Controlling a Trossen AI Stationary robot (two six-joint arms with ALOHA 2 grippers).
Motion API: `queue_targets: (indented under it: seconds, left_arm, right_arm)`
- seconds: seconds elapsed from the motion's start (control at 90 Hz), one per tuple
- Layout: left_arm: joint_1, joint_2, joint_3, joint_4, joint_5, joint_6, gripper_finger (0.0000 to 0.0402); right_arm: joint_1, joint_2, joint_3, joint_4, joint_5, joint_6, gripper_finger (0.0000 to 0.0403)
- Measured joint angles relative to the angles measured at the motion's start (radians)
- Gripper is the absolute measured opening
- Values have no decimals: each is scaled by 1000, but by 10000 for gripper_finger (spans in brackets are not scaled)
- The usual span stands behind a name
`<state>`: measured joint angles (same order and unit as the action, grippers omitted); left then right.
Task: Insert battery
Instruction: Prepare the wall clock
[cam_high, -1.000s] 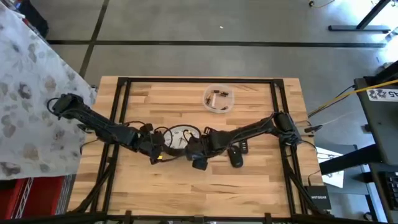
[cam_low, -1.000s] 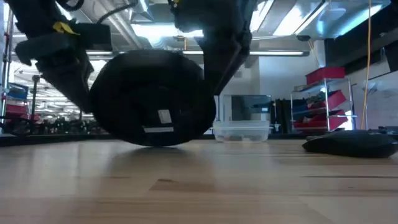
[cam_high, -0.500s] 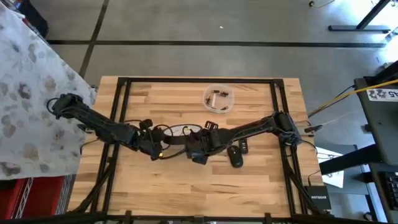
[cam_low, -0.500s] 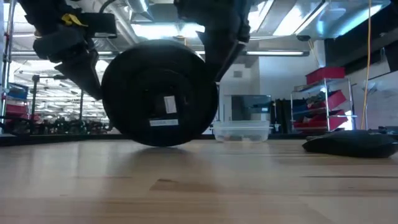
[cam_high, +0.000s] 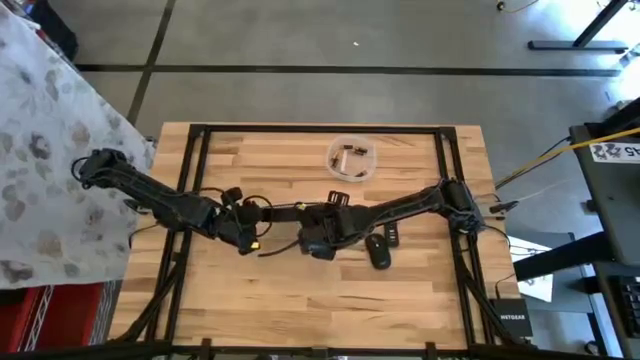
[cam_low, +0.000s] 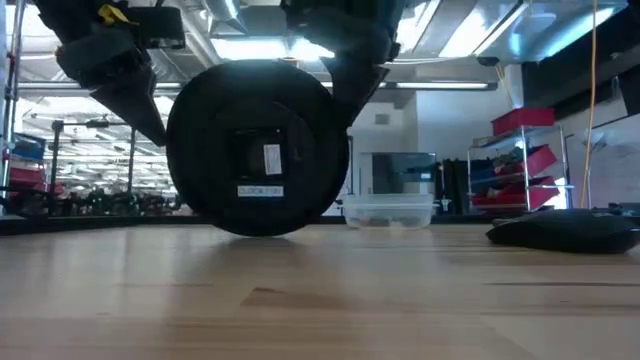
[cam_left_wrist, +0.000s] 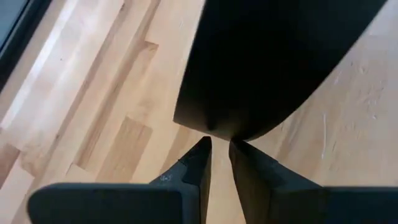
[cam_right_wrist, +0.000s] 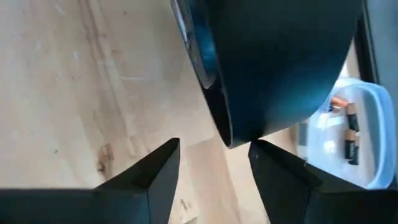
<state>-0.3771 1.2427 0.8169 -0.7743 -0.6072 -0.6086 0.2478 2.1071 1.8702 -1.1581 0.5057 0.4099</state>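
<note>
Black round clock (cam_low: 258, 148) standing on edge at frame centre, rim between left gripper (cam_left_wrist: 217, 146) fingers nearly together and right gripper (cam_right_wrist: 214, 146) fingers apart. Probably mid-turn to expose the back; next, fetching a battery (cam_right_wrist: 351, 151) from tub (cam_high: 351, 158), upper centre.

The clock (cam_low: 258, 148) is a round black disc standing upright on its edge near the middle of the table, its lower rim at the wood. In the low view its back faces the camera: a flat dark surface with a squarish central housing that carries a small white label and a line of pale lettering beneath. From above it shows only as a thin dark line (cam_high: 290, 208) seen edge-on.

The batteries (cam_right_wrist: 350, 132) lie loose in a shallow clear plastic tub (cam_high: 351, 158) toward the far side of the table, well apart from the clock. They are dark with copper-coloured ends and lie flat on the bottom of the tub.
</note>
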Motion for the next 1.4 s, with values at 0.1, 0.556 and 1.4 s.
queue_targets:
  seconds: [0.1,0.556,1.4]
  left_arm:
    - [0,0,0,0,0,0,46]
    - [0,0,0,6,-3,0,46]
    - [0,0,0,2,-3,-1,46]
  right_arm:
    - [0,0,0,-2,6,0,177]
    - [1,-1,0,-31,27,1,177]
    - [2,-2,0,-91,39,35,177]
